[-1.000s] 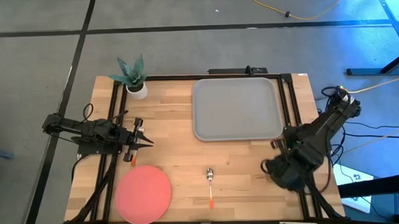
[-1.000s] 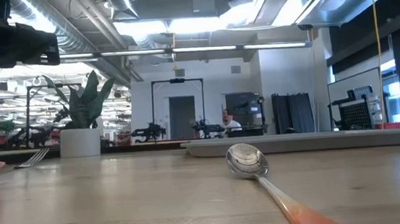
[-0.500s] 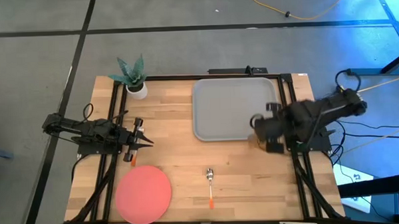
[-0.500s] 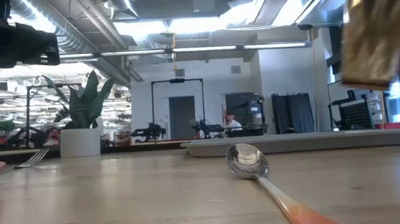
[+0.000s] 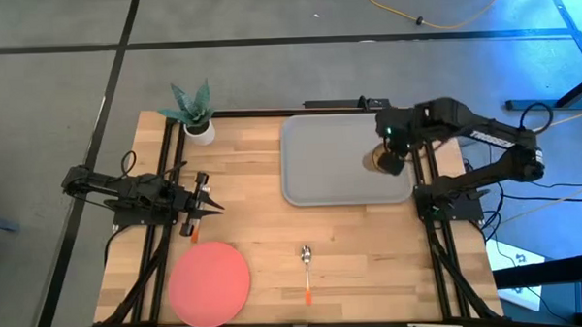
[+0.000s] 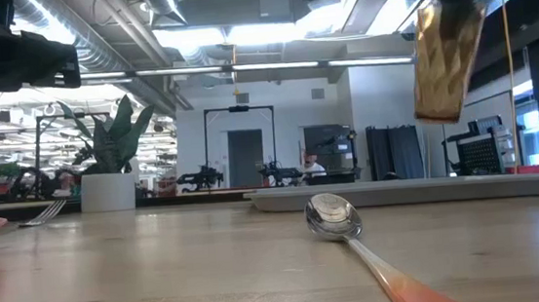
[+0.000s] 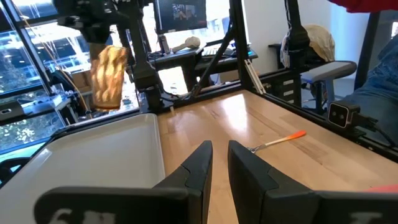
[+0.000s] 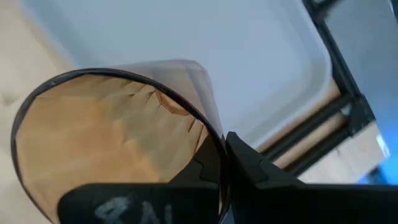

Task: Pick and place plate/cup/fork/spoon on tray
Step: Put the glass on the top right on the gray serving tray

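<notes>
The amber cup [image 5: 375,161] hangs over the right part of the grey tray [image 5: 329,152], with my right gripper [image 5: 389,157] shut on it. In the low view the cup [image 6: 442,58] hangs well above the tray [image 6: 400,190]. The coral plate [image 5: 210,283] lies flat at the near left. The spoon [image 5: 306,268] lies near the front edge, bowl toward the tray. The fork [image 7: 277,142] lies on the wood beneath my left gripper [image 5: 218,209]. That gripper waits at the table's left, level, its fingers [image 7: 202,158] almost together with nothing between them. My right gripper pinches the cup's wall at its rim [image 8: 211,146], one finger inside the cup and the other finger [image 8: 252,165] outside. The fingers come steeply from above. The cup hangs below them, mouth up and slightly tilted, clear of the tray.
A white pot with a green plant [image 5: 197,120] stands at the far left corner. Black frame rails [image 5: 421,140] run along the table's edges beside the tray. Bare wood lies between the tray, the plate and the spoon.
My right gripper has swung with the cup from the table's near right corner toward the far edge. It has risen a little and rolled at the wrist. The cup now hangs over the tray's right part.
</notes>
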`<action>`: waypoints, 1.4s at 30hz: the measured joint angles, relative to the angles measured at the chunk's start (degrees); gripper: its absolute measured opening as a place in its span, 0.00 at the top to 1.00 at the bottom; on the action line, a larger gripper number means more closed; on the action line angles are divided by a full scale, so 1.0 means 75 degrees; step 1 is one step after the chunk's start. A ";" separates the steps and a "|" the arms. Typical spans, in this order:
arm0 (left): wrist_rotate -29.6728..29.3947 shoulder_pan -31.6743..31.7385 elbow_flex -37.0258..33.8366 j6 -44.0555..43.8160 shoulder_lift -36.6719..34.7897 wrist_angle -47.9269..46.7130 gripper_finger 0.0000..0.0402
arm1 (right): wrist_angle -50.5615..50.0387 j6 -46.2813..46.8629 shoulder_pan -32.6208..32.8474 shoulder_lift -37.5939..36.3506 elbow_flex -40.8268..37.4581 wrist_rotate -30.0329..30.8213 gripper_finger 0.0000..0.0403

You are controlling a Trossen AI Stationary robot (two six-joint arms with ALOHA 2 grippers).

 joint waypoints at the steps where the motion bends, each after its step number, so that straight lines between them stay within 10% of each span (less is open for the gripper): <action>1: 0.0000 0.0000 0.0000 0.0000 0.0000 0.0000 0.89 | 0.0064 -0.0054 -0.0282 0.0038 -0.0003 -0.0132 0.98; 9: 0.0000 0.0001 0.0000 0.0000 -0.0001 0.0000 0.89 | 0.1345 -0.0795 -0.2153 0.0314 -0.0003 -0.1570 0.98; 42: 0.0000 0.0001 0.0000 0.0002 -0.0002 0.0000 0.89 | 0.1509 -0.0400 -0.5262 0.3066 -0.0006 -0.1030 0.98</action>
